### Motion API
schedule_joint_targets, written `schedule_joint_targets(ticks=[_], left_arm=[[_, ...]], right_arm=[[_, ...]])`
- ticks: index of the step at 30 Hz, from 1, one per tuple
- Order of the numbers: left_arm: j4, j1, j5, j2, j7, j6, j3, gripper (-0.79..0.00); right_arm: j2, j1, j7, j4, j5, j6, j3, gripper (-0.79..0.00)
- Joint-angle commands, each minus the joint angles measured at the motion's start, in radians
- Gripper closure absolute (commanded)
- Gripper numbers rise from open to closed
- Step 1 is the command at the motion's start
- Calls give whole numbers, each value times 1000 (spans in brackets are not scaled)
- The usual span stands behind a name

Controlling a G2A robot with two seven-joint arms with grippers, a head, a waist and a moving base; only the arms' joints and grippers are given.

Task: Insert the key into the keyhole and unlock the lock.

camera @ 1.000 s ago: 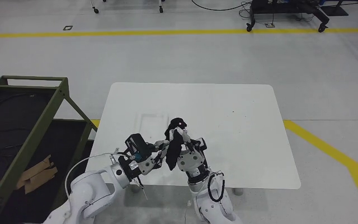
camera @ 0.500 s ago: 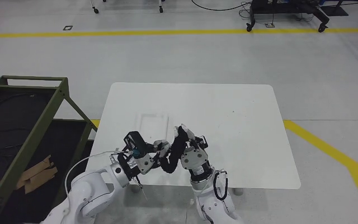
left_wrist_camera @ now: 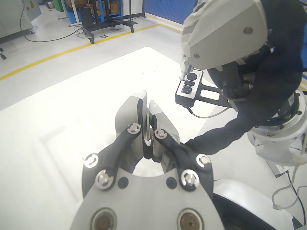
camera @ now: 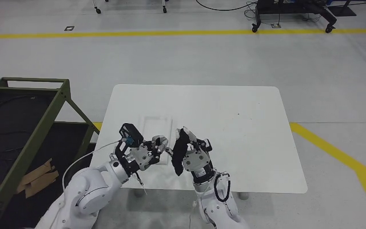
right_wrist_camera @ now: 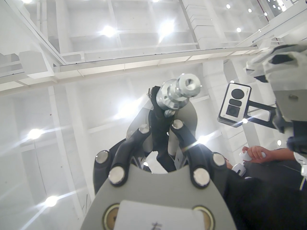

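My right gripper (right_wrist_camera: 165, 118) points up toward the ceiling and is shut on a silver cylindrical lock (right_wrist_camera: 178, 93), whose round end faces outward with a black cord beside it. In the top view this gripper (camera: 184, 136) stands over the white table's (camera: 240, 114) front left part. My left gripper (left_wrist_camera: 147, 98) is shut, and a small silver piece, seemingly the key (left_wrist_camera: 149, 137), is pinched deep between its fingers. Seen from above, the left gripper (camera: 162, 143) sits just left of the right one, with a small gap between them.
A faint shallow rectangular outline (camera: 157, 123) marks the table just beyond the grippers. The lock's black cord and the right arm's wrist camera (left_wrist_camera: 189, 88) hang close to the left gripper. A green metal frame (camera: 34, 114) stands left of the table.
The left arm has drawn back to the left and farther onto the table, away from the right gripper. The right gripper has shifted and turned slightly.
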Motion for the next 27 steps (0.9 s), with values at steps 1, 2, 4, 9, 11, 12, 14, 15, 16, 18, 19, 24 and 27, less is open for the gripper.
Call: schedule_joint_targets(ticks=[1,2,4,9,11,12,14,15,16,18,19,24,27], left_arm=[[19,-15,-39,-2,-30,12,0,0],[37,-26,-62,-3,-51,15,3,0],[83,-62,-155,-8,-111,14,19,0],[248,-207,-512,-26,-281,-26,71,0],[300,-268,-576,-34,-321,-33,97,0],[325,-292,-604,-38,-333,-36,109,0],[368,-340,-630,-47,-346,-40,132,0],[392,-362,-630,-50,-351,-37,144,0],[419,-383,-629,-55,-355,-31,156,0],[477,-426,-613,-63,-355,-19,182,0],[511,-448,-594,-68,-352,-10,196,0],[684,-545,-513,-101,-345,37,294,-55],[762,-581,-538,-120,-362,25,336,-409]], right_arm=[[-1,6,-11,7,-8,-6,2,0],[-1,12,-19,14,-14,-7,3,0],[-3,26,-36,31,-24,-15,5,0],[-8,65,-79,77,-35,-39,15,0],[-10,79,-87,91,-40,-55,23,0],[-10,87,-86,97,-46,-65,28,0],[-12,99,-89,106,-46,-85,38,0],[-13,105,-95,108,-44,-93,43,0],[-14,109,-100,111,-42,-94,46,0],[-15,115,-111,112,-43,-93,51,0],[-15,116,-117,116,-54,-95,54,0],[-18,120,-142,154,-52,-88,55,0],[-20,121,-142,179,-59,-91,52,0]])
